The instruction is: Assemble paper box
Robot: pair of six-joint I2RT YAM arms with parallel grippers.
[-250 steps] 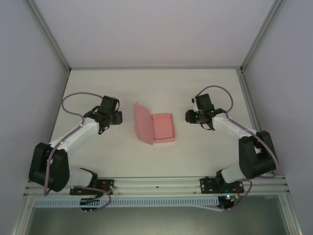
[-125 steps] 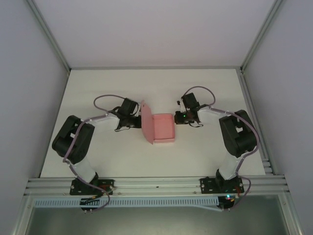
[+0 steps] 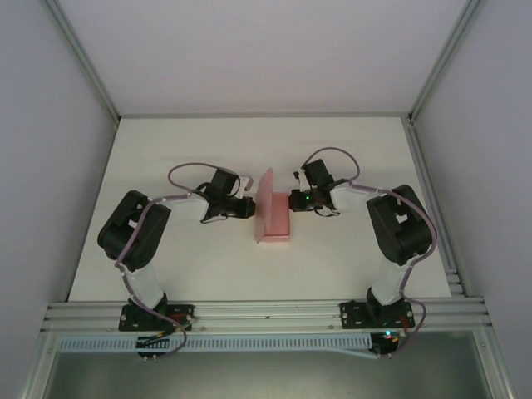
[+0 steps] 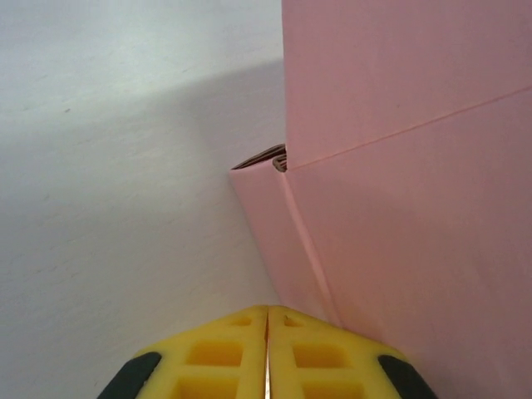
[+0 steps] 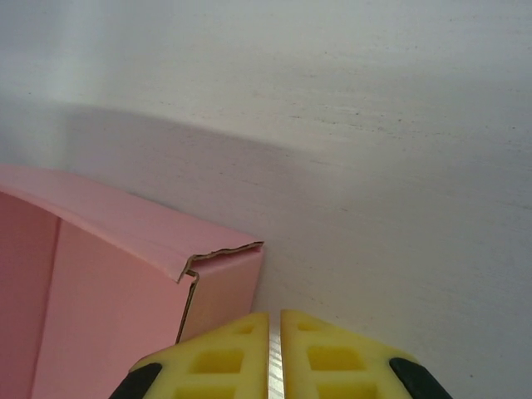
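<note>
We see the paper box (image 3: 273, 218) at the middle of the table (image 3: 166, 150), lid nearly upright. The left gripper (image 3: 248, 206) and right gripper (image 3: 293, 200) flank it, fingers together, holding nothing. Uneven pushing could buckle the thin card or skid the box sideways.

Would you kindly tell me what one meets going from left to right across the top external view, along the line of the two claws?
left claw → paper box → right claw
</note>
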